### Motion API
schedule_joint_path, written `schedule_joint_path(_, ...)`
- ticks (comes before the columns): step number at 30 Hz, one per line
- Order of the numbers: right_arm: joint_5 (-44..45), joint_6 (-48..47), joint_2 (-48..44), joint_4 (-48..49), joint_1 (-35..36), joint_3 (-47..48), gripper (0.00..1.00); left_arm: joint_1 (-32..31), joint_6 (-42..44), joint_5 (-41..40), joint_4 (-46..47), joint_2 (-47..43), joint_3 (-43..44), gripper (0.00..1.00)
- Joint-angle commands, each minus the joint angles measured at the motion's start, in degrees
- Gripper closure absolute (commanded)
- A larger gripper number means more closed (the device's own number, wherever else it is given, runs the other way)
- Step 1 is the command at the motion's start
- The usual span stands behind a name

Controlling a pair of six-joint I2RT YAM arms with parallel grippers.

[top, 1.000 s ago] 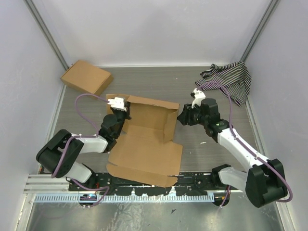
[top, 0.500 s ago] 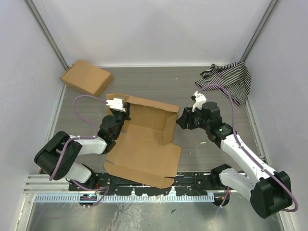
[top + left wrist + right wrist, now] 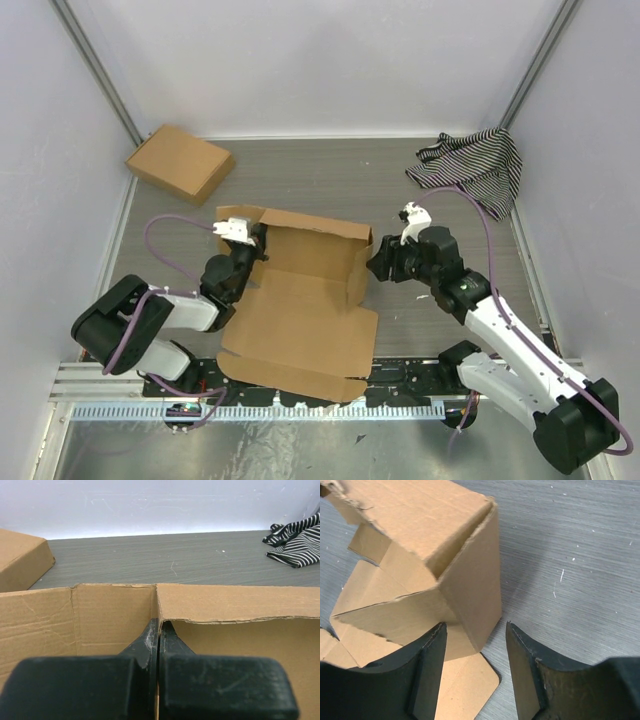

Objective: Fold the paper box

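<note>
On counter (image 3: 330,185), paper box (image 3: 300,330) looks approx half done: near lid panel flat. Further back, left fingers (image 3: 145,647) closed, pinching rear-left corner; right fingers (image 3: 427,665) open, straddling raised rt corner. Remaining walls + lid closure left.

A closed, flat brown cardboard box (image 3: 180,161) lies askew near the far left corner of the grey wood-grain table (image 3: 330,180). A crumpled black-and-white striped cloth (image 3: 475,168) lies in the far right corner, well apart from it.
</note>
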Motion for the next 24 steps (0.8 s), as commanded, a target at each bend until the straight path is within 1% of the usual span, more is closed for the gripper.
schedule_joint_path(1, 2.8, 1.6, -1.3, -0.2, 0.7, -0.5, 0.43, -0.3, -0.7, -0.2, 6.6, 0.4, -2.7, 1.00)
schedule_joint_path(4, 3.2, 2.0, -2.1, -0.6, 1.1, -1.1, 0.42, -0.6, -0.5, 0.5, 8.3, 0.6, -3.5, 1.00)
schedule_joint_path(7, 3.2, 2.5, -3.8, -0.5, 2.0, -2.4, 0.38, -0.7, -0.1, 0.8, 8.4, 0.7, -4.0, 1.00)
schedule_joint_path(12, 3.0, 2.2, -6.4, 0.8, 4.1, -4.0, 0.35, -1.1, 0.7, 2.4, 8.4, 1.8, -2.9, 1.00)
schedule_joint_path(18, 4.7, 1.8, -3.2, 4.8, 5.5, -4.8, 0.32, -1.6, 1.7, 2.9, 8.4, 2.0, -2.4, 1.00)
schedule_joint_path(24, 6.8, 1.4, -0.8, 7.0, 6.9, -2.7, 0.31, -2.0, 2.5, 3.2, 8.4, 3.1, -1.4, 1.00)
